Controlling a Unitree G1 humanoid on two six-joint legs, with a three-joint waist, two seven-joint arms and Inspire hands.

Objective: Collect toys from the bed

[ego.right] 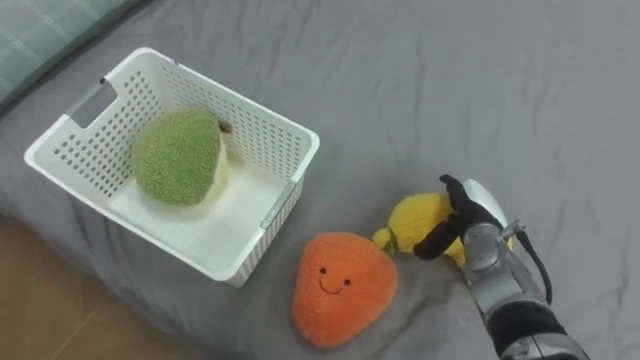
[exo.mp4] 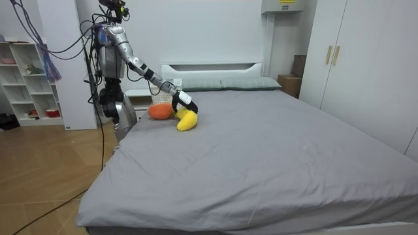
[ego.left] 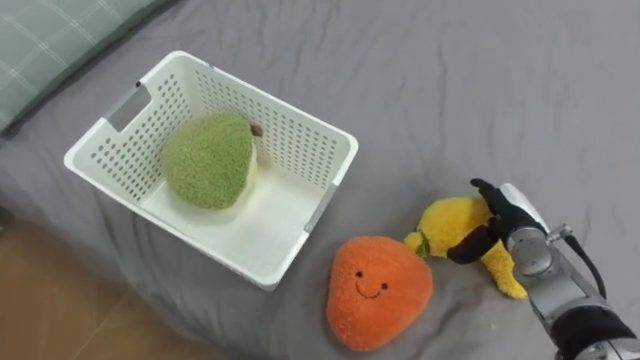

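At the ten o'clock corner of the eye view a green checked pillow lies on the grey bed, and wooden floor shows at eight o'clock past the bed's edge. Between nine and eleven o'clock a white perforated plastic basket stands on the cover near that edge, and a green plush pear lies inside it toward its far left corner. At about five o'clock of the basket, just beside its near corner but apart from it, an orange plush toy with a smiling face lies flat on the cover, face up. At two o'clock of the orange toy, touching or nearly touching it, a yellow plush toy rests on the bed. The right hand comes in from four o'clock, its dark fingers and thumb open around the yellow toy, not yet closed on it. In the room view the robot stands beside the bed near the headboard, at the room view's left, right arm stretched down to the yellow toy.
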